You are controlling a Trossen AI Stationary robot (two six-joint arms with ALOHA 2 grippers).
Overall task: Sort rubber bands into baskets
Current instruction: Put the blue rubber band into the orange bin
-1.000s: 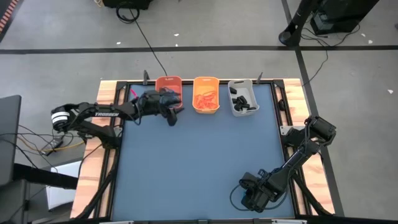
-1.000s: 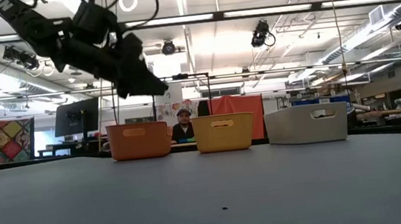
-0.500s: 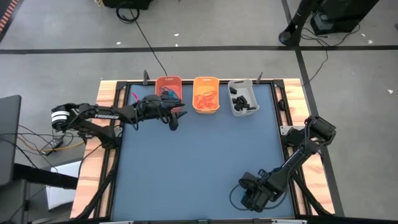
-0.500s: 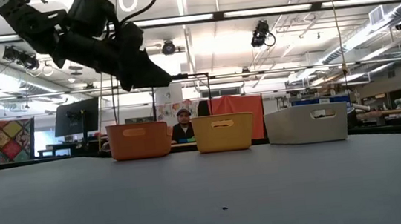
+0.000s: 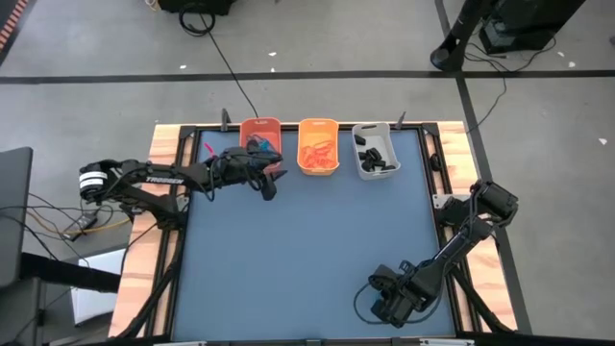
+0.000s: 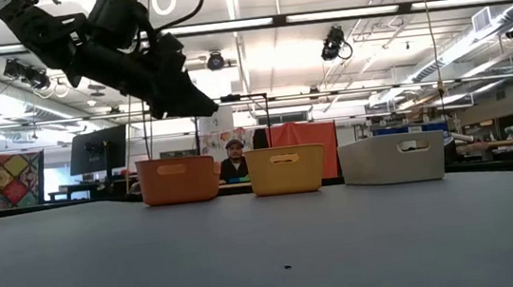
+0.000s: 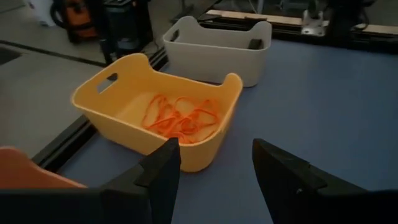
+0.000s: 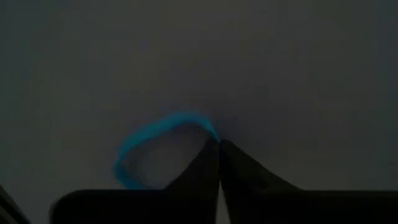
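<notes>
Three baskets stand in a row at the table's far edge: an orange one (image 5: 260, 133) with blue bands, a yellow-orange one (image 5: 318, 146) with orange bands (image 7: 180, 118), and a grey-white one (image 5: 375, 151) with chunky black objects. My left gripper (image 5: 265, 181) hangs open and empty above the table, just near of the orange basket; its fingers show apart in the left wrist view (image 7: 214, 168). My right gripper (image 5: 389, 300) is low at the table's near right, shut on a blue rubber band (image 8: 155, 146). My right gripper pinches the blue rubber band at one end of its loop (image 8: 207, 130) between its two fingertips (image 8: 231, 163). The fingers point down at the table top. The rest of the loop spreads open to one side of the fingertips, slack, close to the table's surface.
Wooden side rails (image 5: 154, 231) and black frame bars border the blue-grey table top (image 5: 307, 240). A person (image 6: 235, 160) sits in the room behind the baskets. The grey basket also shows in the left wrist view (image 7: 217, 40).
My left gripper has drawn back from over the orange basket, a little toward the table's near edge and right, and now hangs just in front of the basket.
</notes>
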